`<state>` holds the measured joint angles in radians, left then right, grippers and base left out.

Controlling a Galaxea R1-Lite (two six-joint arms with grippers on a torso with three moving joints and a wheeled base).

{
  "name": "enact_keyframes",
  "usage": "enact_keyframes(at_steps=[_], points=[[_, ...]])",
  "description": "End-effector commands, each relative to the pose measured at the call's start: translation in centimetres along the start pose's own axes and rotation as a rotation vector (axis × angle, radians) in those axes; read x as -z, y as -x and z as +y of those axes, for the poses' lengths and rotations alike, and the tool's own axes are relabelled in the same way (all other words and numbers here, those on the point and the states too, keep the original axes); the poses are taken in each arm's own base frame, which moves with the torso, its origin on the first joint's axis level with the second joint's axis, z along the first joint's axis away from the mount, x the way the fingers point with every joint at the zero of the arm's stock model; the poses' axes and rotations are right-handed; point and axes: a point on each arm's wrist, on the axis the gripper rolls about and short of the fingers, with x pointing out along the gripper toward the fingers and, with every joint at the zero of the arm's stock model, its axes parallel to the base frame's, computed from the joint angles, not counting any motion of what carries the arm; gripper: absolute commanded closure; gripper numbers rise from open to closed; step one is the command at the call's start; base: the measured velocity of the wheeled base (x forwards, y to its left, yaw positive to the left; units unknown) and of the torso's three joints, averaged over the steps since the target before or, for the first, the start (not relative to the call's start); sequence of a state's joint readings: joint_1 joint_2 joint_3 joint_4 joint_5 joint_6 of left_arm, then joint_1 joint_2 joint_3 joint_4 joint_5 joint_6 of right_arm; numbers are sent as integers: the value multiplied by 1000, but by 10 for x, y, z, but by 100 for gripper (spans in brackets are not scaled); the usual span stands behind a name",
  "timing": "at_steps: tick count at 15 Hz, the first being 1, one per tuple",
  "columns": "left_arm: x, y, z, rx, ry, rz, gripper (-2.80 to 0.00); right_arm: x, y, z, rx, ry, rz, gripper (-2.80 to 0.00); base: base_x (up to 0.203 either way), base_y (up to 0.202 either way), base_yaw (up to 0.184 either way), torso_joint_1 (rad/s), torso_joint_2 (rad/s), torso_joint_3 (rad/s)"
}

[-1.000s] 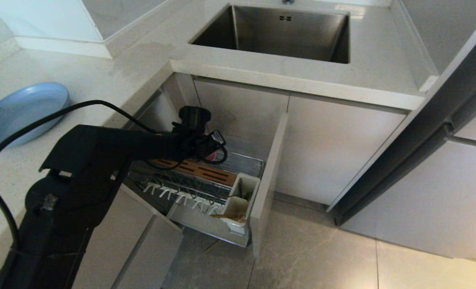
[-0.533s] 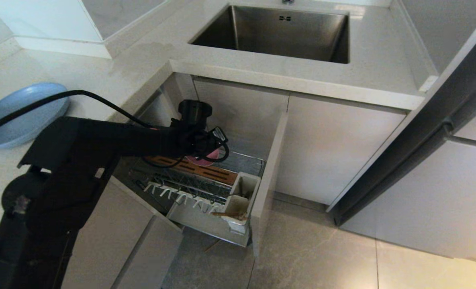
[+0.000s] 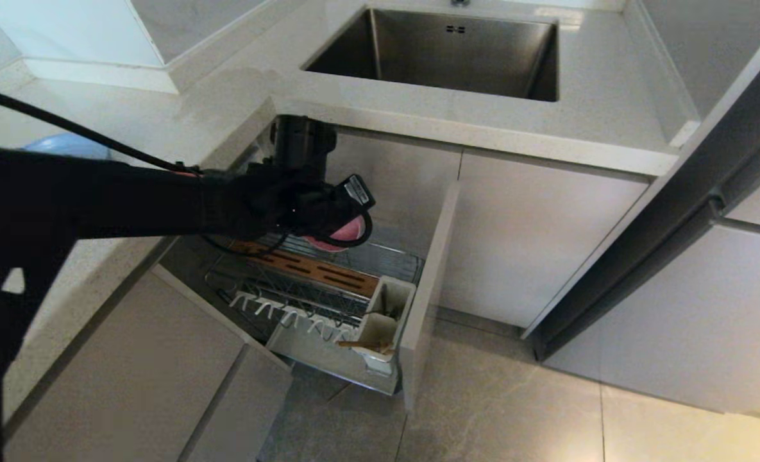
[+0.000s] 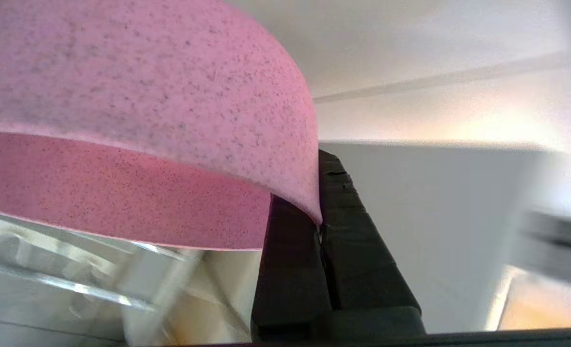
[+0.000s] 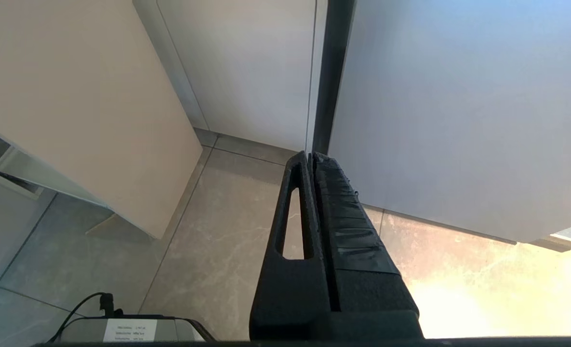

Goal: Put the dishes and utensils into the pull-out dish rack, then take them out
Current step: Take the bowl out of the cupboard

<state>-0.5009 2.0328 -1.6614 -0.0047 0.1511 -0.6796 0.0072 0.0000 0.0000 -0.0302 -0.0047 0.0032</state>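
In the head view the left pincer (image 3: 344, 221) hangs over the back of the rack (image 3: 328, 282), pinching the pink bowl (image 3: 347, 230) by its rim, with the bowl just above the wooden strip (image 3: 309, 268) and close under the desk (image 3: 181, 128) edge. A sliver of the blue plate (image 3: 65, 144) shows on the desk behind the arm, and chopsticks (image 3: 363, 346) lie in the white cup (image 3: 380, 321) at the rack's front. In the left wrist view the pincer's fingers (image 4: 343, 231) are pressed on the bowl's (image 4: 136, 120) thin rim near its edge, the bowl hanging to one side; such a small bite could let it pivot or slip out, and it could knock the desk's overhang on the way up. In the right wrist view the right pincer (image 5: 312, 164) is pressed together and empty, parked above the floor (image 5: 218, 250) beside the cabinet doors.
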Motion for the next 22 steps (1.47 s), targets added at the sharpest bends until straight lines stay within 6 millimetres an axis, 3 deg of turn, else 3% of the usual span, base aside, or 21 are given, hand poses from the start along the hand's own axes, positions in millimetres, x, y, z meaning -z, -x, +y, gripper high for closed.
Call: enact_keyframes(at_steps=[1,7,9,14,22], points=[[-13,40,-18,63,8,-41,0,2,-1,0,0,0,7,0,0,0,0,0,0,0],[-23,164,-64,223,-45,-156,0,2,-1,0,0,0,8,0,0,0,0,0,0,0],[-26,193,-70,184,-147,-240,0,2,-1,0,0,0,7,0,0,0,0,0,0,0],[-43,217,-63,-2,-325,-365,0,2,-1,0,0,0,7,0,0,0,0,0,0,0],[-100,239,-10,-465,-403,-308,0,2,-1,0,0,0,8,0,0,0,0,0,0,0]])
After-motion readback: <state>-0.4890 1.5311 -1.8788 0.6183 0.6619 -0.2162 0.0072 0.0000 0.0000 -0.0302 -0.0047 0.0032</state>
